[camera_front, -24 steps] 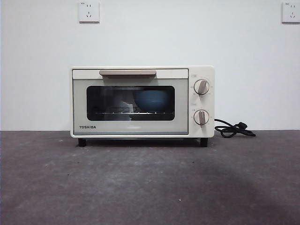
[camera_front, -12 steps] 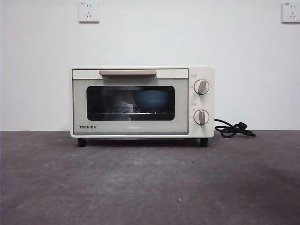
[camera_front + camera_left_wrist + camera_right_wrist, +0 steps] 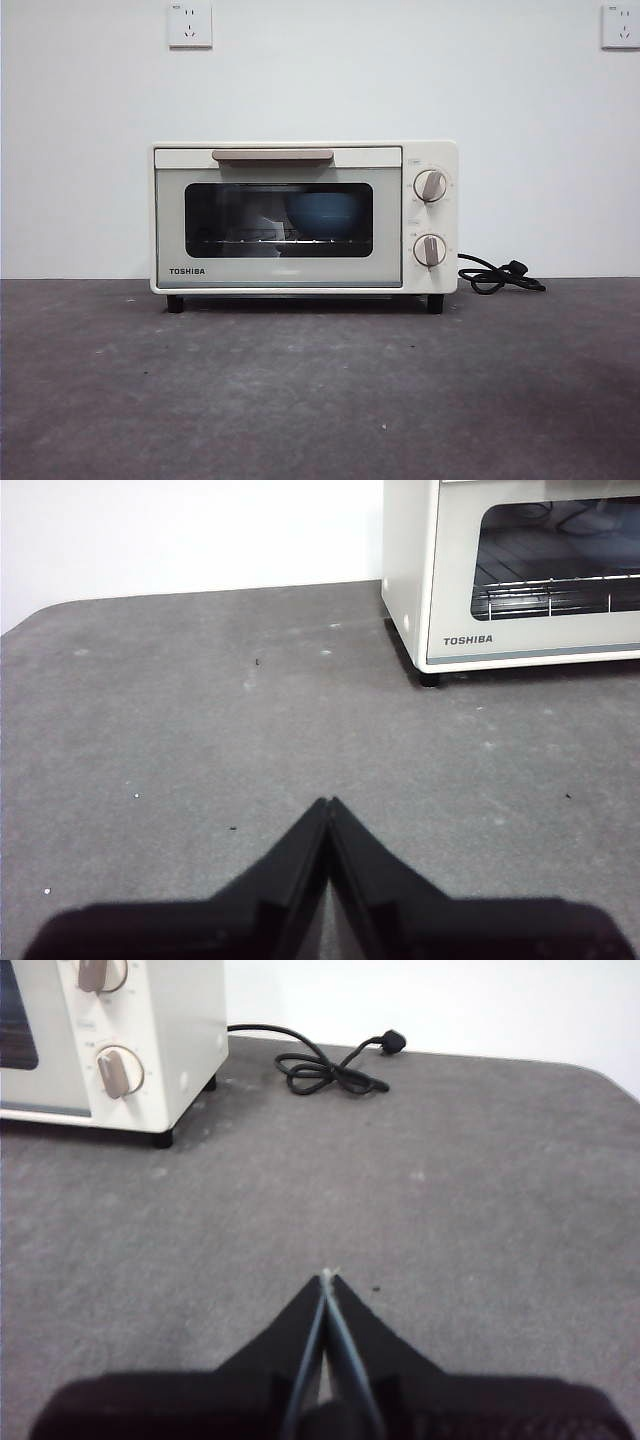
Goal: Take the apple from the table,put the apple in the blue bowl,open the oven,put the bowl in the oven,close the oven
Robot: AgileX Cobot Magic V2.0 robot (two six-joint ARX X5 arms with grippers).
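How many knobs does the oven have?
2: upper knob and lower knob, stacked on the oven's control panel beside the door, on the cord's side.

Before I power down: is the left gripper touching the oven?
Apart. The left wrist view shows bare table between the shut left gripper and the oven.

Across the front view nothing differs from a second ago or half a second ago: no object shifts, turns, opens, closes, appears or leaves, and no arm enters the picture. The wrist views have no earlier pictures to compare against.
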